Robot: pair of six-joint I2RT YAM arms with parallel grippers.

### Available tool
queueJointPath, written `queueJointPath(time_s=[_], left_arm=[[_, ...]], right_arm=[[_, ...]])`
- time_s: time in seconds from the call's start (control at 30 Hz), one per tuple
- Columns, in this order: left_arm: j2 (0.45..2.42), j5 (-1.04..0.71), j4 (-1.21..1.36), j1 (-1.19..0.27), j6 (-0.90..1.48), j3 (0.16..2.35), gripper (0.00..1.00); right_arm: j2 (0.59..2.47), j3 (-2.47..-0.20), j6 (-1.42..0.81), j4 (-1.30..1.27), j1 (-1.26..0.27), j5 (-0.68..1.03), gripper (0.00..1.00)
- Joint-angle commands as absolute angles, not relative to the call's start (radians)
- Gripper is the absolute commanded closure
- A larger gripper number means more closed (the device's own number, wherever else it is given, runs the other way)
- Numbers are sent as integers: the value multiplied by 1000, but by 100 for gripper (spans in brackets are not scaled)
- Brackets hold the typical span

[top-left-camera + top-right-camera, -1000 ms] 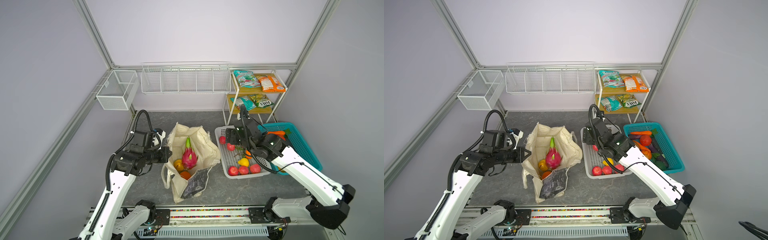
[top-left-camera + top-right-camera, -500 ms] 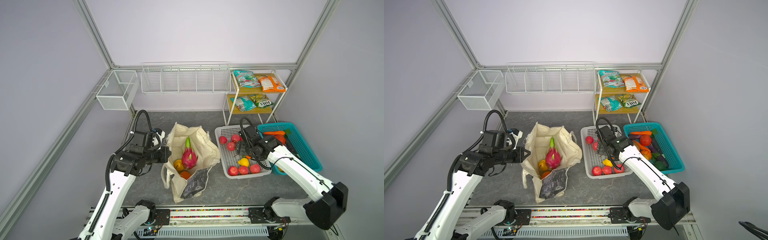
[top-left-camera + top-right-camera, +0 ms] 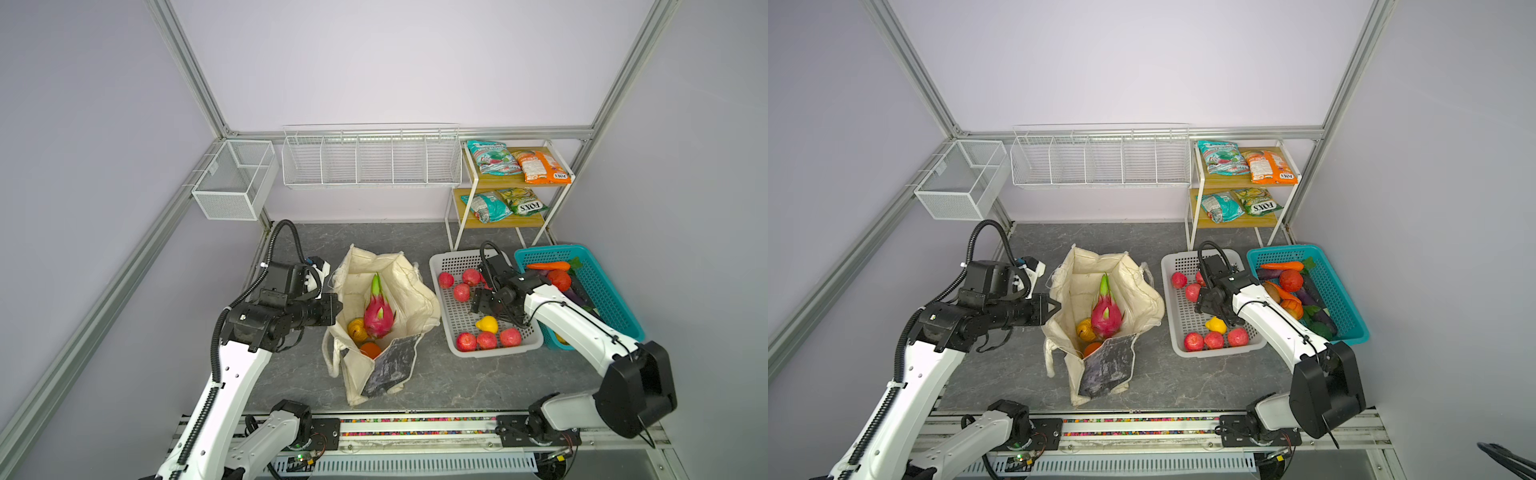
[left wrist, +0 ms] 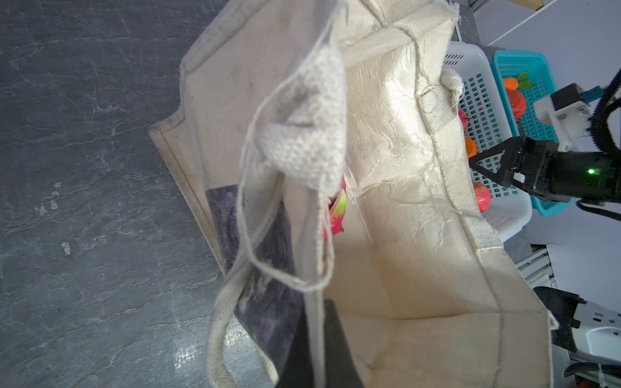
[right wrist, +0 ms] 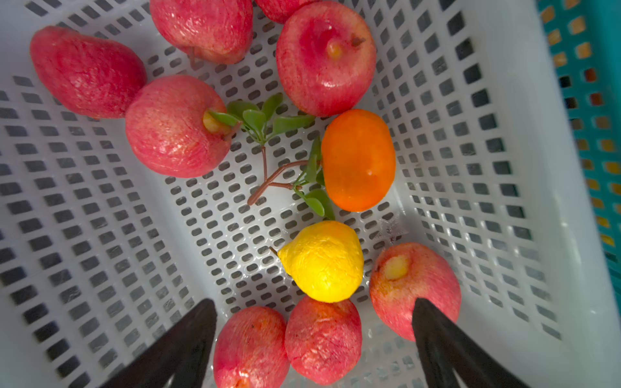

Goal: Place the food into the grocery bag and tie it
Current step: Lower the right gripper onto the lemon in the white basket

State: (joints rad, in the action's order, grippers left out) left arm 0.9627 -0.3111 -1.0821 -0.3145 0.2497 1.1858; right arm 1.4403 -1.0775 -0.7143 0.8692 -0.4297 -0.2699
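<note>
Yellow pear-like fruit (image 5: 322,262): lies in front half of white perforated basket (image 3: 498,352), just behind row of 3 red apples (image 3: 486,340) along its front edge. Touching one apple, per right wrist view. Small oblong orange fruit w/ leafy twig (image 5: 358,159) just beyond it.

Right claw (image 5: 314,304): wide open, empty, hanging over basket w/ pear just ahead of the fingertips. No contact.

Tote (image 3: 399,286): upright mid-tabletop (image 3: 457,382), left of white basket, mouth open. Inside: dragon fruit (image 3: 378,313) green tip up, bumpy yellow-orange fruit (image 3: 356,328) beside it, orange (image 3: 370,348) by the marbled panel. Left claw (image 3: 332,309): clamped on tote rim, left side, propping mouth open.

Orange snack packet (image 3: 540,166): top shelf of rack (image 3: 498,222), right end. Not bagged.

Step, my read: loading, approx midway; pear is nxt pick. Tie not begun.

Nxt move calls for: drop lower, centre jaws on pear only. Apples crowd it, so fingers must slip btwn pear & neighbours. Then close, lift clear of basket wall, cross to tote mouth, release beside dragon fruit.
</note>
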Motion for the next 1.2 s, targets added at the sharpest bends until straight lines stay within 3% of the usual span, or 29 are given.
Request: queueJointPath(time_s=[0.0, 0.67, 1.0, 1.17], left_arm=[[954, -316, -1069, -318, 235, 1175, 100], [953, -318, -1053, -318, 240, 1160, 100], [965, -323, -1045, -318, 241, 1160, 100], [965, -324, -1042, -318, 241, 1160, 100]], right_arm=[[1481, -1057, -716, 828, -414, -244, 7], [1668, -1007, -749, 743, -386, -227, 10], [1686, -980, -750, 703, -370, -200, 1], [1673, -971, -749, 697, -366, -198, 11]])
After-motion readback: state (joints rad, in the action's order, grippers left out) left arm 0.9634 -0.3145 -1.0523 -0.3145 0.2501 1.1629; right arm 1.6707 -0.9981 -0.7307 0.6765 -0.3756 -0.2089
